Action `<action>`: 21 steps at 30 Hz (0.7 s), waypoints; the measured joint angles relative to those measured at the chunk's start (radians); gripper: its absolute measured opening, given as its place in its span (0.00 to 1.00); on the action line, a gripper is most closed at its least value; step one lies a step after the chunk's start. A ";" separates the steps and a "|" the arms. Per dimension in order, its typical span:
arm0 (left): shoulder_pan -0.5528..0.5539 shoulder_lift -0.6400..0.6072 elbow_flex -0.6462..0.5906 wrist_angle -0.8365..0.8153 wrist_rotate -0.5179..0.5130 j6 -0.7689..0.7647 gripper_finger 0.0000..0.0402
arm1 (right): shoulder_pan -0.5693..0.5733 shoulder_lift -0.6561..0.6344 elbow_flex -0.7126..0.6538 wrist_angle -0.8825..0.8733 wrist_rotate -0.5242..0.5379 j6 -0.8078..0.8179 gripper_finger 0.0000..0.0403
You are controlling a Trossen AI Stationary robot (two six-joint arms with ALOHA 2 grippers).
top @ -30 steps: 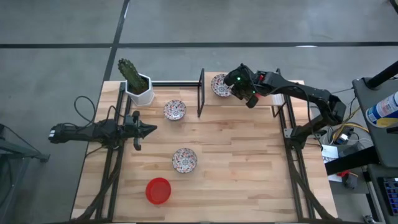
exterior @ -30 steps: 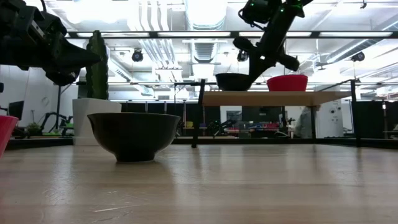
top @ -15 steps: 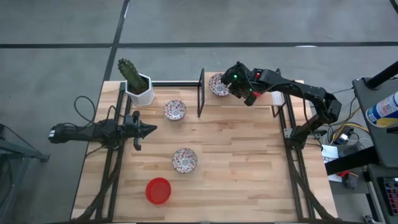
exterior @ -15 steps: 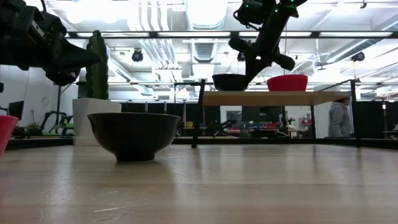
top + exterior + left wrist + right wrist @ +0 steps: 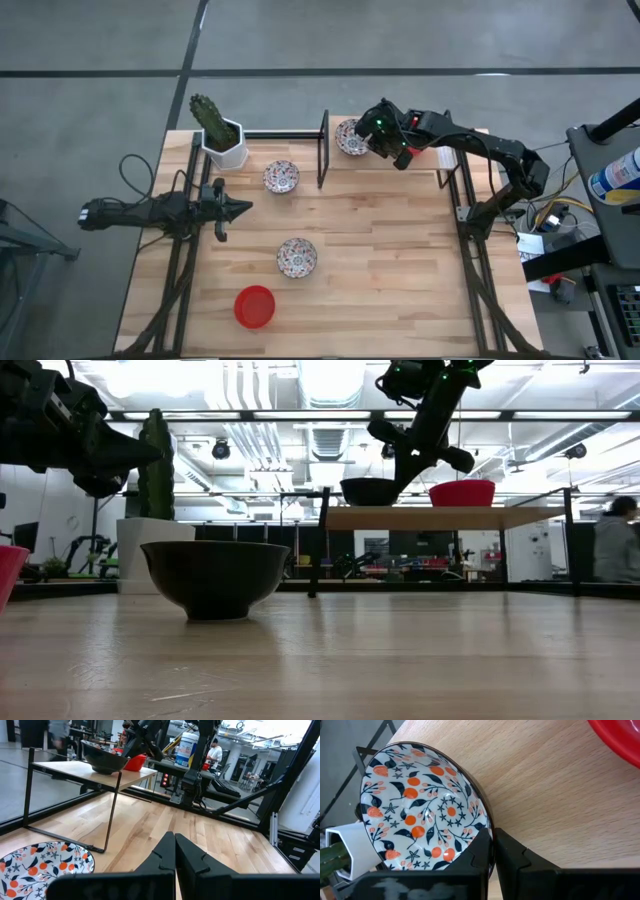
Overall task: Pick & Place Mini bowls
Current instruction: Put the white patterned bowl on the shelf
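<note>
right hand (image 5: 492, 851) pinches the glossy round floral bowl's (image 5: 420, 815) rim on the smooth wooden shelf (image 5: 560, 795).

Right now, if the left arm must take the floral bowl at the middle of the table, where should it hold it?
Probably by the rim. The floral bowl sits upright and open, apart from the red bowl, so the left gripper, now shut at the table's left edge, could open, come down from above and pinch its thin wall on its nearer side.
</note>
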 joint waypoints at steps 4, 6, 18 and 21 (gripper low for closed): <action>0.000 0.000 0.000 0.000 0.000 0.000 0.00 | 0.000 0.000 0.000 0.000 0.000 0.003 0.03; 0.000 0.000 0.000 0.000 0.000 0.000 0.00 | 0.001 0.000 0.000 0.000 0.000 0.002 0.03; 0.000 0.000 0.000 0.000 0.000 0.000 0.00 | 0.001 -0.001 0.000 0.003 -0.001 -0.018 0.08; 0.000 0.000 0.000 0.000 0.000 0.000 0.00 | 0.001 -0.002 0.000 0.005 -0.013 -0.003 0.15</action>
